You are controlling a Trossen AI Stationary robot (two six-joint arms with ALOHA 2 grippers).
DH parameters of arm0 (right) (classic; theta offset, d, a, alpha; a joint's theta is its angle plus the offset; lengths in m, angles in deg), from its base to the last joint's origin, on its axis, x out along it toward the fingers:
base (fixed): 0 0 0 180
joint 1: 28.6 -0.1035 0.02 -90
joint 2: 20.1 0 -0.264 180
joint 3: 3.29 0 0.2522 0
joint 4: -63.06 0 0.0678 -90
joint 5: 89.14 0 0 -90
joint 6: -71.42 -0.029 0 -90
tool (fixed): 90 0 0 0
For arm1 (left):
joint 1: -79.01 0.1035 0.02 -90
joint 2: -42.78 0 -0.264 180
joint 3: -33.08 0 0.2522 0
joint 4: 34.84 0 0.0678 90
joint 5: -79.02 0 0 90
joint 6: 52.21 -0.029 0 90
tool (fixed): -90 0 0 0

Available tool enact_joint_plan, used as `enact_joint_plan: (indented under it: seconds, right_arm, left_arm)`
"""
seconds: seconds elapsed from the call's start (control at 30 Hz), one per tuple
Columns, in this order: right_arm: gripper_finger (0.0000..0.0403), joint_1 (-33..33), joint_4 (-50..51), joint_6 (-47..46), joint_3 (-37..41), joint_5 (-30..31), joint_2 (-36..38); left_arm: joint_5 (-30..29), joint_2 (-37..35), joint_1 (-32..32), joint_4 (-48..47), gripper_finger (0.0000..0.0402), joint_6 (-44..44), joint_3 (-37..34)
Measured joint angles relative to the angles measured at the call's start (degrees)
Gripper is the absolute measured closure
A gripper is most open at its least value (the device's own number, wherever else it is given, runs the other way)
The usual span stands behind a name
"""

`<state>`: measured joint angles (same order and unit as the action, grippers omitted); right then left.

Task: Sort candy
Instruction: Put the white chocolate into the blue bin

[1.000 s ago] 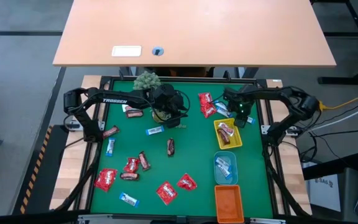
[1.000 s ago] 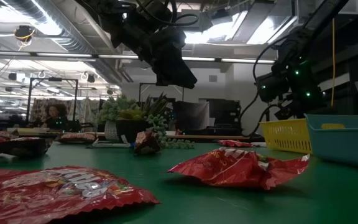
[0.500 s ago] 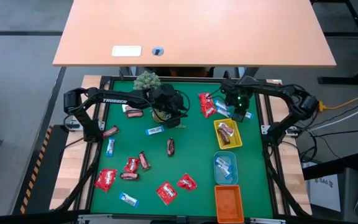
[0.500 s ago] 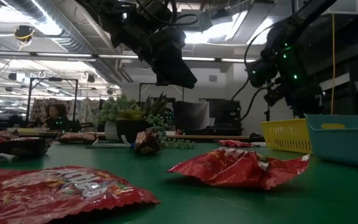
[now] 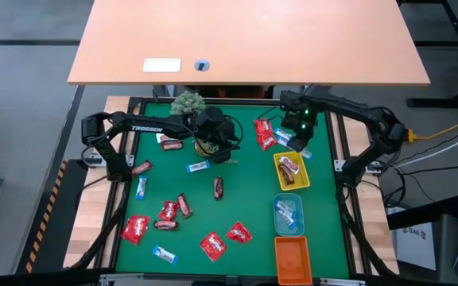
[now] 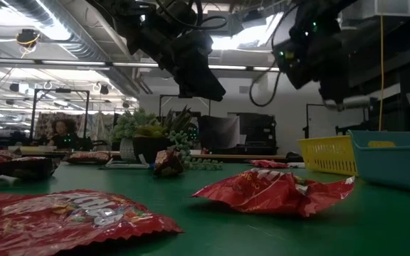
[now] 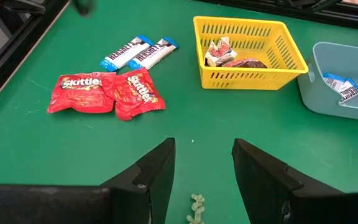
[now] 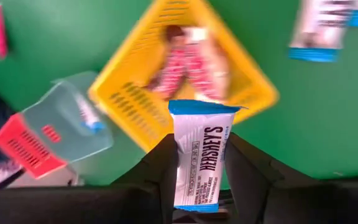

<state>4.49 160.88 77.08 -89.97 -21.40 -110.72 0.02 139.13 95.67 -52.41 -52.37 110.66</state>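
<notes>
Comparing the high view with a second ago, the right tool [image 5: 296, 141] is seen to have been raised near the yellow tray [image 5: 291, 171]. The left tool [image 5: 227, 151] has not been moved; it hangs near the small plant [image 5: 188, 102]. In the yellow tray brown and red bars are lying, in the blue tray [image 5: 288, 213] blue-and-white wrappers, and the orange tray [image 5: 292, 257] looks empty. Many candies [image 5: 213, 245] are still scattered on the table, so the sorting is judged far from finished.

In the low view, the right arm has been raised and shifted to the upper part of the picture; its tool is not clearly seen there.

In the left wrist view, the left tool [image 7: 202, 168] is spread, with nothing between its fingers [image 7: 157, 171].

In the right wrist view, the right tool [image 8: 199, 163] is pinching a blue-and-white wrapper [image 8: 200, 163], held above the yellow tray [image 8: 135, 102]. It is judged that this piece was just lifted and belongs in the blue tray [image 8: 79, 121].
</notes>
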Motion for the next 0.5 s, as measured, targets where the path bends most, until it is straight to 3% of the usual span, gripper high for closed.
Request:
enact_joint_plan:
  seconds: [0.5]
  right_arm:
    - [0.0285, -30.53, -1.67, -13.79, -0.16, -2.37, 0.01]
  left_arm:
    - [0.00, 0.00, 0.00, 0.00, 0.0246, -0.39, 0.00]
